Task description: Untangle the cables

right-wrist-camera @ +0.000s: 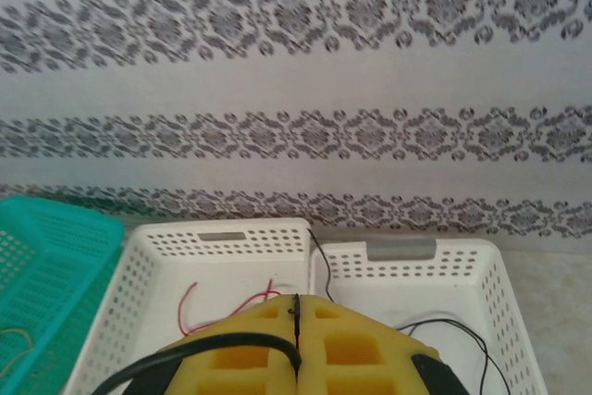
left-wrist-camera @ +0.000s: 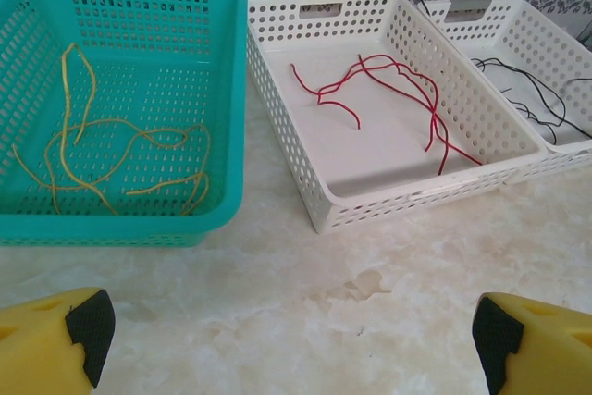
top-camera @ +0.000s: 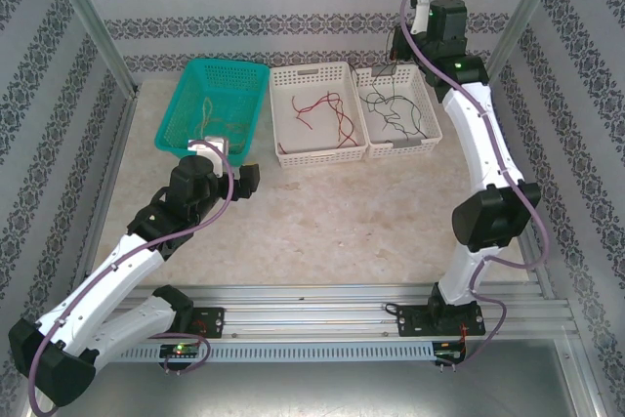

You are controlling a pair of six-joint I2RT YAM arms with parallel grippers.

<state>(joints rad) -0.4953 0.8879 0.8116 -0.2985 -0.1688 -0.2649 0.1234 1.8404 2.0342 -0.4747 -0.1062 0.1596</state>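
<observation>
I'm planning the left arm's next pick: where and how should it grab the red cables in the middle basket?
Probably where the red cables bunch and cross, coming straight down: the walls of the white basket block sideways approaches.

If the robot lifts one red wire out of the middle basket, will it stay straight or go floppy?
Probably floppy: the red wires lie in loose, wavy bends. They are likely very light too, being so thin. They cross one another, so lifting one might drag another up out of the middle basket.
</observation>
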